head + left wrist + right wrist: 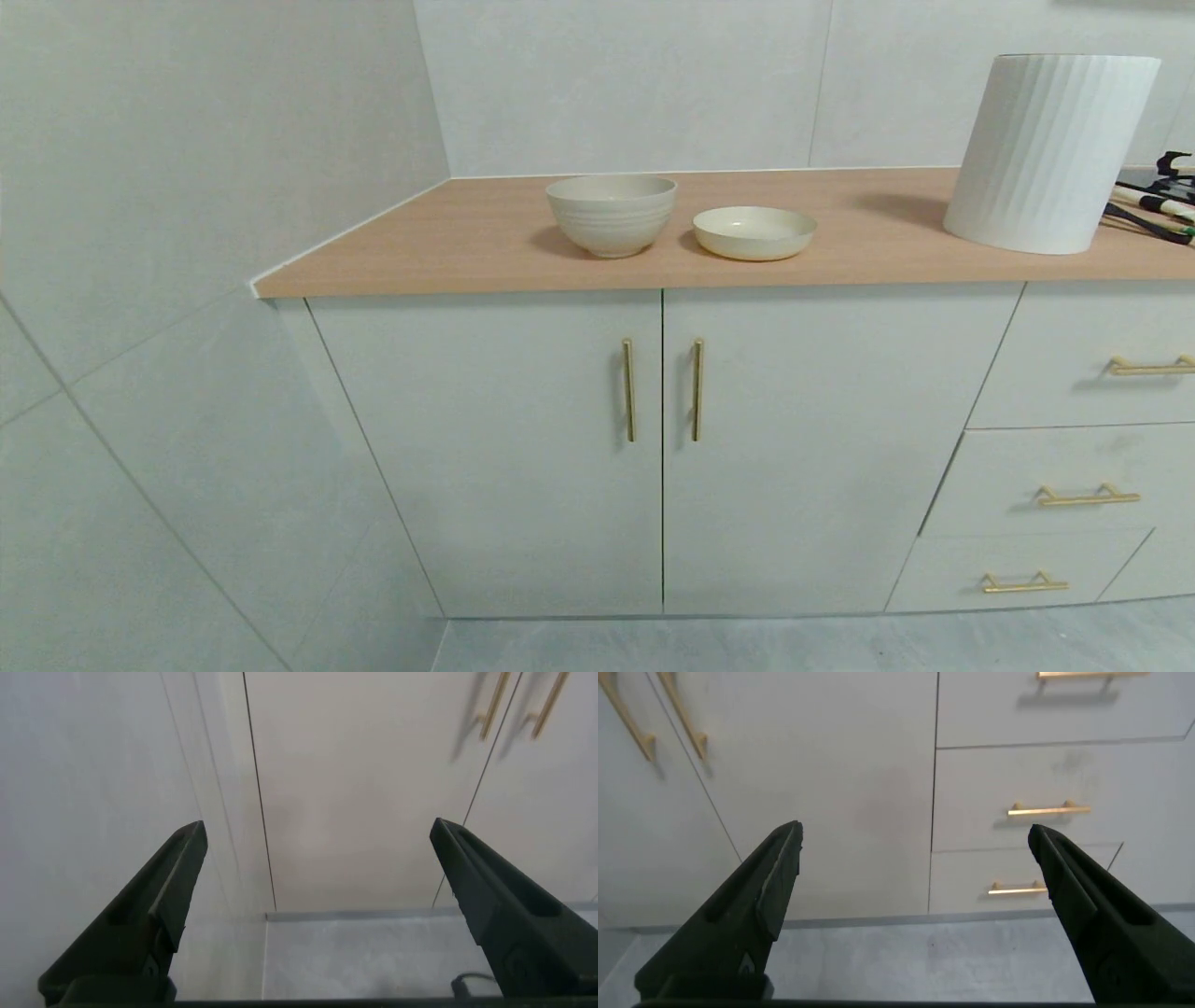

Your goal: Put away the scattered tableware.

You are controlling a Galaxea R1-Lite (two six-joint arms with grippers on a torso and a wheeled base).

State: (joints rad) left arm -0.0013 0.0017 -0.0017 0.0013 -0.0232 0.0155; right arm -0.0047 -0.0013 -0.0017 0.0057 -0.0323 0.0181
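Left claw (318, 831) and right claw (914, 829) both released, spread wide, holding nothing, low before the cabinet doors (523, 448); 1 ribbed bowl (611, 215) and 1 shallow dish (754, 232) stand just beside each other on the bench (448, 243).

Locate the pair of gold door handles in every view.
Head view: gold door handles at mid-picture, on the cabinet doors below the bowl.
Left wrist view: the handles are on the doors beyond the open left gripper.
Right wrist view: the handles are beyond the open right gripper, beside the drawers.
Shared landmark: the door seam between the handles.
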